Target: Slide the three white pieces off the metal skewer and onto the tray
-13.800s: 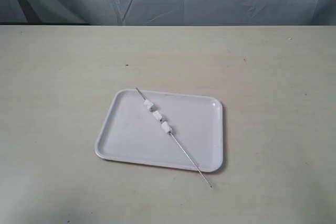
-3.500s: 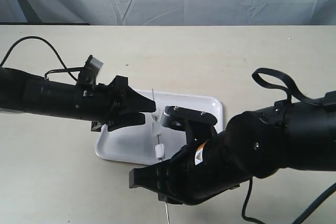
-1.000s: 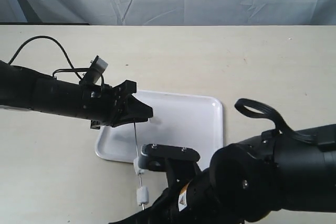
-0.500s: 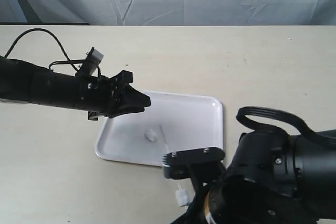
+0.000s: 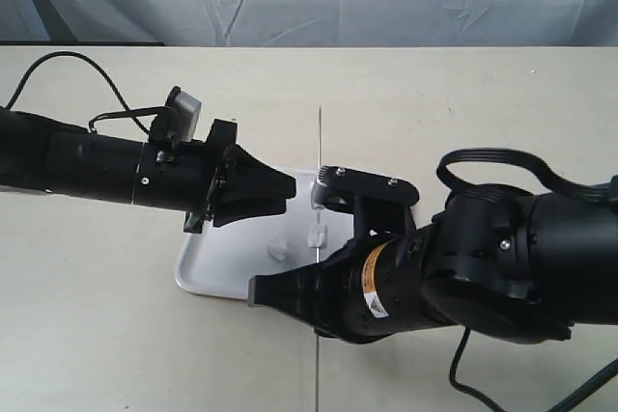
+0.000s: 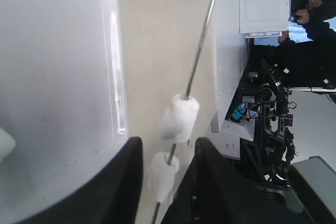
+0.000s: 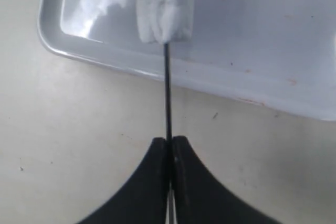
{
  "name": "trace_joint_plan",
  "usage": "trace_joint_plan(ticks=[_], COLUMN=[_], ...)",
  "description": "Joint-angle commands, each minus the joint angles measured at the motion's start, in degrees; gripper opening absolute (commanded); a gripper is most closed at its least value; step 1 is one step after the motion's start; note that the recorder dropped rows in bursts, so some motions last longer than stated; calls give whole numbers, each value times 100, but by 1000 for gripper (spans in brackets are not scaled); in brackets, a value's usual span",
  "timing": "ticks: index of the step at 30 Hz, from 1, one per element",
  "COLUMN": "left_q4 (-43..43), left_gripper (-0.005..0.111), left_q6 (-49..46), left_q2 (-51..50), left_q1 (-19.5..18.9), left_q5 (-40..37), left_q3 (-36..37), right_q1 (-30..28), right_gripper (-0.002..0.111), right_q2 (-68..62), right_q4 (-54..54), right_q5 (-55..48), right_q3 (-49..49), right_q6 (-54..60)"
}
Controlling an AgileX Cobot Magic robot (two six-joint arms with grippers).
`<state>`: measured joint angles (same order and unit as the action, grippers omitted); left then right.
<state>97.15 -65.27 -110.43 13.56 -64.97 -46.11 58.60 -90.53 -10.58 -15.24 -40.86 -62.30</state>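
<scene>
The right hand (image 7: 169,149) pinches the metal skewer (image 7: 167,93) just outside the tray (image 7: 262,30), and the left hand (image 5: 286,194) is open just short of the two white pieces (image 6: 180,118) on it, above the tray. One white piece (image 5: 276,248) lies in the tray; the left hand should push the others off slowly, over the tray.

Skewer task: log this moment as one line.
right gripper: shut on skewer | left gripper: open | on skewer: two pieces | on tray: one piece
</scene>
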Motion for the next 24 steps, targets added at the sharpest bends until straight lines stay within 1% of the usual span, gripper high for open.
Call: trace_joint_plan(ticks=[1, 3, 7, 9, 10, 16, 17, 19, 21, 24], left_q4=[-64, 25, 261, 272, 272, 280, 280, 280, 280, 280], left_gripper=[33, 33, 33, 33, 33, 33, 33, 33, 33, 33], left_q6=[-93, -192, -393, -419, -419, -433, -433, -433, -433, -433], left_q2=[-19, -19, -19, -19, -19, -19, -19, -19, -19, -19], left_q1=[29, 29, 29, 29, 29, 29, 29, 29, 29, 29], left_q5=[49, 73, 58, 58, 58, 58, 58, 58, 58, 17], left_q3=[227, 318, 440, 440, 440, 440, 440, 440, 440, 440], right_q1=[-32, -32, -129, -254, -303, -860, -994, -1065, -1065, -1065], right_gripper=[-1, -1, -1, -1, -1, -1, -1, -1, -1, -1], right_q2=[-3, -3, -70, -70, -70, -70, -70, -136, -324, -611], right_q4=[-74, -9, 159, 588, 934, 3499, 4252, 5047, 5294, 5309], right_q5=[109, 113, -191, -217, -217, -668, -754, -891, -1229, -1506], right_q3=[-167, -179, -179, -179, -179, -179, -189, -387, -677, -1026], right_q6=[106, 106, 190, 685, 964, 3623, 4544, 5507, 5909, 5910])
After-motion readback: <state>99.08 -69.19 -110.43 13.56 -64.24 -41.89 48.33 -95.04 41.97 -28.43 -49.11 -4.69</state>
